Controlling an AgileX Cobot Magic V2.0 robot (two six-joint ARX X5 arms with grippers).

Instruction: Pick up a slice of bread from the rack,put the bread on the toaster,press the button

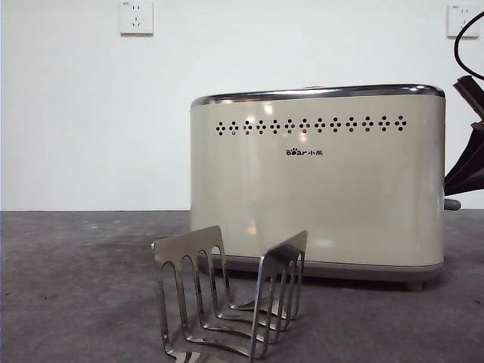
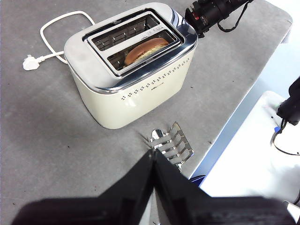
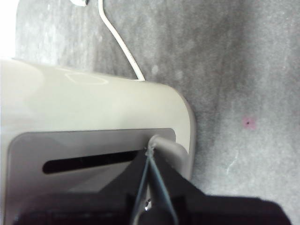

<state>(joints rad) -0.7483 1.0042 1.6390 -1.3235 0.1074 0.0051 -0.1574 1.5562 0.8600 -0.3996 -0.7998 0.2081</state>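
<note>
**Bread in the slot, right gripper at the lever**

The toaster (image 1: 318,181) stands on the grey table (image 1: 76,287), its long cream side with the row of dotted vent holes and the "Bear" logo facing the front camera. The slice of bread (image 2: 146,48) sits sunk in the nearer of the two top slots, only its rounded brown crust showing above the wire guides; the farther slot holds nothing. In the front view the slice is hidden below the chrome rim.

The rack (image 1: 231,299) stands on the table just in front of the toaster, towards its left half, not touching it, and no bread is in its arched steel dividers.

The right gripper (image 3: 149,154) is at the toaster's narrow right end. Its two black jaws are pressed together, and their tips meet the grey button (image 3: 168,147) where it sticks out at the end of the dark lever slot. In the front view that knob shows as a small grey stub beside the toaster's right edge, low on its side, with the dark arm above it.

The left gripper (image 2: 153,157) hangs above the near side of the table, over the rack, jaws clenched together on nothing.

A white power cord (image 2: 56,33) with its plug lies loose on the table beyond the toaster. Two white wall sockets (image 1: 136,17) sit high on the far wall.
</note>
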